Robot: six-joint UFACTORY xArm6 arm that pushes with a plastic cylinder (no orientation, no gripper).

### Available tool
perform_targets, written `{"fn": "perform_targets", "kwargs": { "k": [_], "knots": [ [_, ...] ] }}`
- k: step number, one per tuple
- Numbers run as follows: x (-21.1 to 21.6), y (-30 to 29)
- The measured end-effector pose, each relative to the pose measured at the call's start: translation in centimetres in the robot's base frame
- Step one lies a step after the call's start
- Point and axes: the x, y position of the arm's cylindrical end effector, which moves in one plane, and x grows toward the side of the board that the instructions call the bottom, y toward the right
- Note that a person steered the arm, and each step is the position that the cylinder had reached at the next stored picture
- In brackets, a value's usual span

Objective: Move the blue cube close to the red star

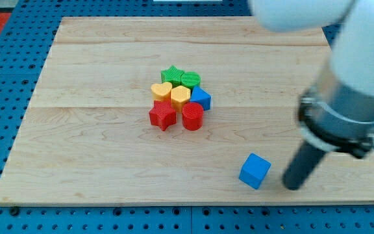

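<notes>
The blue cube (pixel 254 171) lies alone near the board's bottom edge, right of centre. The red star (pixel 162 116) sits at the lower left of a tight cluster of blocks in the middle of the board. My tip (pixel 293 186) is moving low over the board just right of the blue cube, a small gap apart from it. The red star is well up and to the left of the cube.
The cluster also holds a red cylinder (pixel 192 116), a yellow heart (pixel 162 90), a yellow hexagon-like block (pixel 180 96), a green star (pixel 171 74), a green cylinder (pixel 190 80) and a second blue block (pixel 201 98). The wooden board (pixel 76 143) lies on a blue pegboard.
</notes>
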Motion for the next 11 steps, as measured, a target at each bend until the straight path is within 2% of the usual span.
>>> {"fn": "perform_targets", "kwargs": {
  "k": [1,2,3,4,5,6,7,9,10,11],
  "knots": [
    [-3.7,-11.2],
    [-7.0,-18.1],
    [-6.8,-21.9],
    [-3.7,-23.7],
    [-6.2,-26.1],
    [-9.0,-25.6],
    [-9.5,-25.4],
    [-7.1,-22.4],
    [-10.4,-22.8],
    [-10.2,-22.8]
  ]
}}
